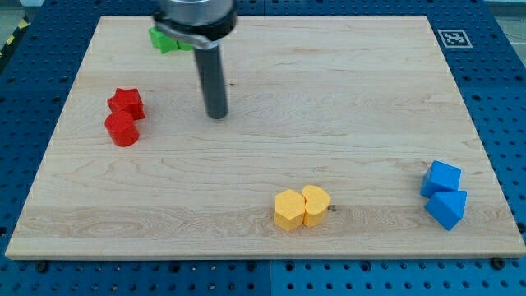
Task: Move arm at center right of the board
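My tip [216, 116] rests on the wooden board [353, 90] in its upper left part, below the arm's dark head. A red star block [126, 102] and a red cylinder [122, 129] lie to the tip's left. A green block [167, 39] near the view's top is partly hidden behind the arm. A yellow hexagon block [288, 210] and a yellow heart block [316, 205] touch each other near the bottom edge. A blue cube [441, 178] and a blue triangular block [447, 208] sit at the lower right.
A black-and-white marker tag [453, 38] sits at the board's top right corner. A blue perforated table [503, 99] surrounds the board.
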`<state>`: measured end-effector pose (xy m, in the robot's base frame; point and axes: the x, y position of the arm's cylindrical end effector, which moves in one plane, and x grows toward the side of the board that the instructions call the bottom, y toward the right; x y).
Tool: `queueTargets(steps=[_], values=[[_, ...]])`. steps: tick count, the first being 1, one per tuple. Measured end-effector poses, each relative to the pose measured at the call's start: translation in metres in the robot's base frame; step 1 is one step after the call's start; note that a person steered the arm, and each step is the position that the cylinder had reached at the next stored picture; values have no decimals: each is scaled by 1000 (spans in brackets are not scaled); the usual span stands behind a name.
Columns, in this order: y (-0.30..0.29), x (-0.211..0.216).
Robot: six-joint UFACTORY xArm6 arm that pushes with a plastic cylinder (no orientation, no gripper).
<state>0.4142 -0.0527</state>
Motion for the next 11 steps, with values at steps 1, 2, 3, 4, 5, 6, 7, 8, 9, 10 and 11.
queueTargets(steps=[1, 2, 3, 4, 5, 6, 7, 8, 9, 10, 11], values=[[10, -6], [11, -8], [67, -26], [98, -32], [110, -36], [168, -41], [186, -41], [235, -35], [267, -35], [336, -35], [398, -35]])
